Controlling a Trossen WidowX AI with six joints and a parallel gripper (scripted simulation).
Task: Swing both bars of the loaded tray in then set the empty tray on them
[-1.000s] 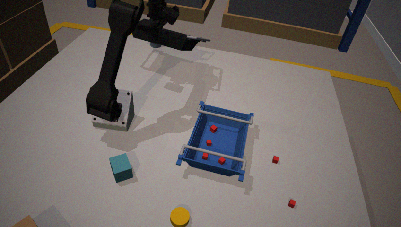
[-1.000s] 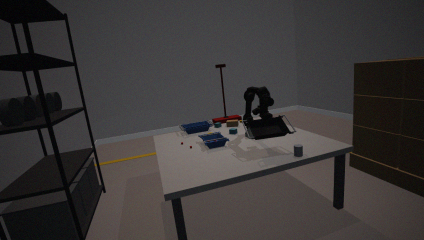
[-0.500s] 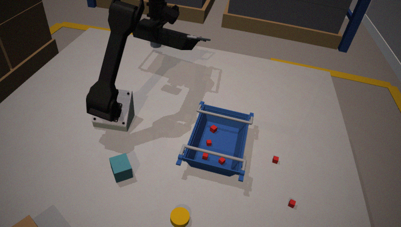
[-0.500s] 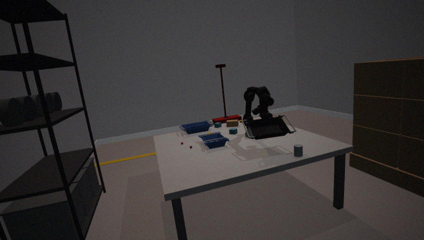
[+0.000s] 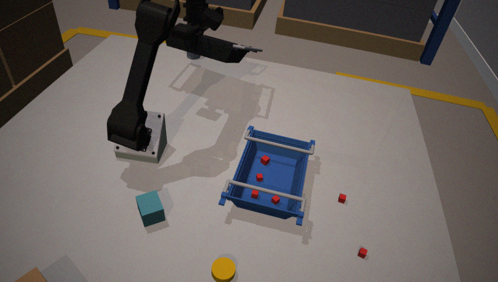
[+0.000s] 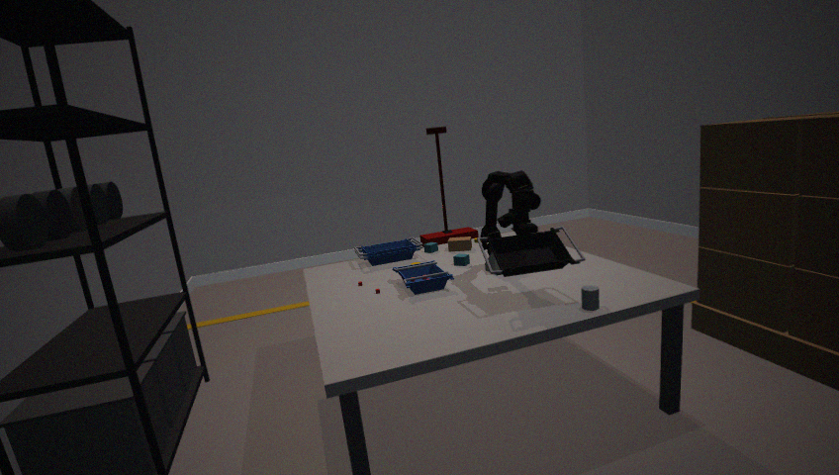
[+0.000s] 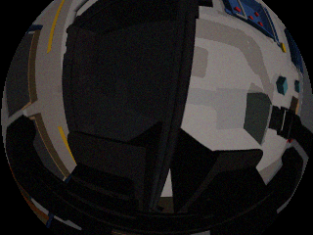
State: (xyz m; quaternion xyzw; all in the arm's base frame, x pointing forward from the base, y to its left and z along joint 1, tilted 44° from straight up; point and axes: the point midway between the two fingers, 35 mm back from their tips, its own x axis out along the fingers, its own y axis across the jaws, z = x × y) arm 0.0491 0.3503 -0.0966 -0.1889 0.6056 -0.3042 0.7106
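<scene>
The loaded blue tray [image 5: 262, 208] [image 6: 428, 286] [image 7: 268, 30] stands on the table [image 5: 377, 139] [image 6: 376, 346] [image 7: 220, 73], four red blocks [image 5: 265, 160] [image 6: 424, 278] [image 7: 238, 9] inside and both grey bars [image 5: 267, 190] [image 6: 432, 275] across its top. Well apart from it, the black empty tray [image 5: 216, 49] [image 6: 526, 253] [image 7: 122, 83] hangs tilted above the table, gripped by the claw [image 5: 191, 32] [image 6: 523, 231] [image 7: 166, 127], seemingly at one wall, though the wrist view is dark. A teal block [image 5: 150, 207] [image 6: 461, 259] [image 7: 282, 85] sits near the arm's base [image 5: 159, 116] [image 7: 256, 117].

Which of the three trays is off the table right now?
The black one, held tilted in the claw; both blue trays rest on the table.
</scene>
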